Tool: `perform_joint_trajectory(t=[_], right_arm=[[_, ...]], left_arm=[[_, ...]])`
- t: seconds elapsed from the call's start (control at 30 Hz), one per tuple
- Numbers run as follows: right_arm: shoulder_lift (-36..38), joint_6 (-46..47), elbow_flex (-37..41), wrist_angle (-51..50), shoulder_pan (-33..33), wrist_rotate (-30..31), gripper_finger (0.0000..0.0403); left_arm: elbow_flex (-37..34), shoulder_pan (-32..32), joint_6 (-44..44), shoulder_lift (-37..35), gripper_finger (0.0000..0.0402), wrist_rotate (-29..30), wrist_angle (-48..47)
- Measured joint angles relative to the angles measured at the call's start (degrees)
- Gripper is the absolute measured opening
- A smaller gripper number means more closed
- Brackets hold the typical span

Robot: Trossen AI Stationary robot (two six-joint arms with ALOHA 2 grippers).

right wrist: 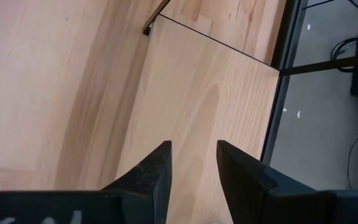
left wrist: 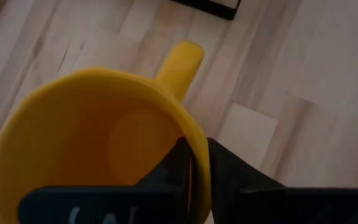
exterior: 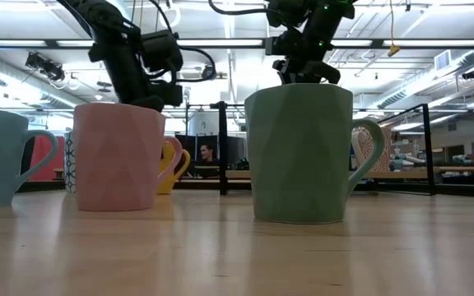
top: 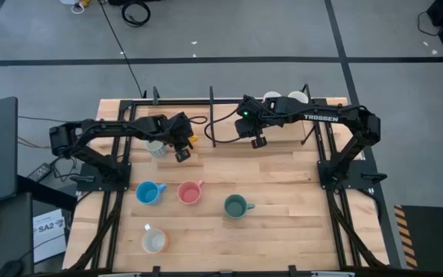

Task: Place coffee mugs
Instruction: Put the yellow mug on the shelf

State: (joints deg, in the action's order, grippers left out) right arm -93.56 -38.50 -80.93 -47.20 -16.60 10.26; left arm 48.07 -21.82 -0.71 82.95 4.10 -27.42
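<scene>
A yellow mug fills the left wrist view, and my left gripper is shut on its rim. From above, that gripper covers most of it at the table's far left, beside a cream mug. Only the yellow handle and part of the body show in the low view, behind the pink mug. A blue mug, a pink mug and a teal-green mug stand in a row mid-table. Another cream mug stands near the front edge. My right gripper hangs open over bare wood. My left gripper pinches the yellow mug's wall at the rim, close beside the handle. One finger is inside the cup and the other outside. The fingers come slanting down from above. The mug stands upright with its mouth up.
Two white mugs sit at the table's far edge behind the right arm. Black frame rails run along the far side and both arm bases. Bare wood lies right of the teal-green mug.
</scene>
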Motion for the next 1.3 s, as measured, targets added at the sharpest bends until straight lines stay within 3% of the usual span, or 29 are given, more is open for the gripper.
perform_joint_trajectory(t=[0.2, 0.5, 0.77, 1.0, 1.3], right_arm=[[0.0, 0.0, 0.0, 0.02, 0.0, 0.0, 0.0132], [0.0, 0.0, 0.0, 0.28, -0.01, 0.0, 0.0132], [0.17, 0.57, -0.04, -0.12, -0.01, 1.68, 0.0132], [3.47, 1.05, -0.02, -0.78, -0.09, 2.14, 0.0132], [11.76, 1.55, -0.02, -0.92, -3.11, 2.14, 0.0132]], left_arm=[[-0.09, 2.76, -0.01, -1.48, 0.0036, -0.25, -1.62], [0.75, 9.72, 0.0, -4.01, 0.0037, -5.36, -2.67], [8.99, 14.49, 0.0, -4.65, 0.0038, -5.63, -6.23], [17.75, 16.77, -0.16, -4.71, 0.0039, -9.34, -8.5], [27.05, 16.07, -10.72, -4.6, 0.0037, -10.32, -3.16]])
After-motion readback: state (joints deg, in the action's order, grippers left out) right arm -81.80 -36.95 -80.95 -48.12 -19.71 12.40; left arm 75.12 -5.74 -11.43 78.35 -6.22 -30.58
